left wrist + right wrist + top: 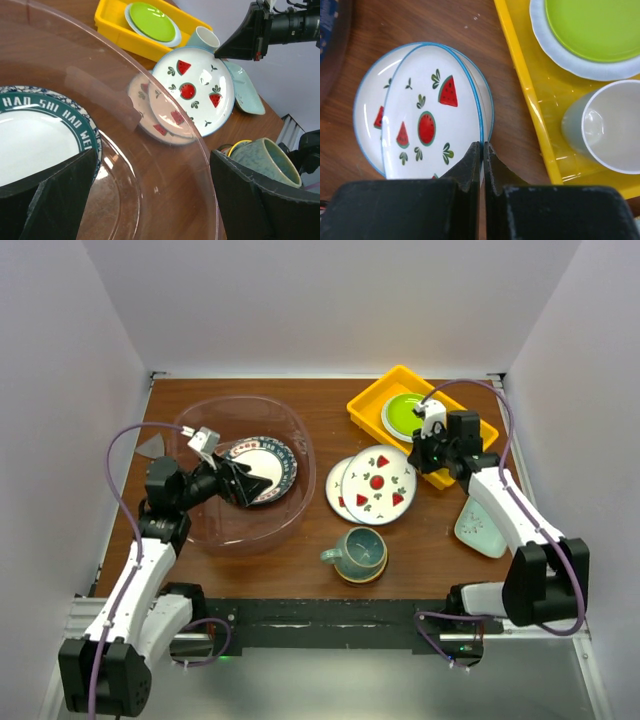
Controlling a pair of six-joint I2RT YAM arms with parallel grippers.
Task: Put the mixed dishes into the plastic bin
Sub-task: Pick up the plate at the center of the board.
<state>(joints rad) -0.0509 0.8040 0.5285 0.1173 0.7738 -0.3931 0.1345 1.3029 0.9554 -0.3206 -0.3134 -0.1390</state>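
The left arm (130, 585) and right arm (505, 505) have white shells and black joints, each trailed by a purple cable (112, 455). The right gripper (482, 147) has matte black, wedge-shaped fingers (465, 170). A green light (222, 655) seems to glow by each base.

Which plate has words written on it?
The green-rimmed plate inside the plastic bin; the watermelon plates show fruit, and the lime-green plate is plain.

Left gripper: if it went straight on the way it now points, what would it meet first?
Probably the clear wall of the plastic bin: the left gripper hangs open inside it, beside the lettered plate, aimed toward the watermelon plate outside. Depth is unclear; it might graze the floor first.
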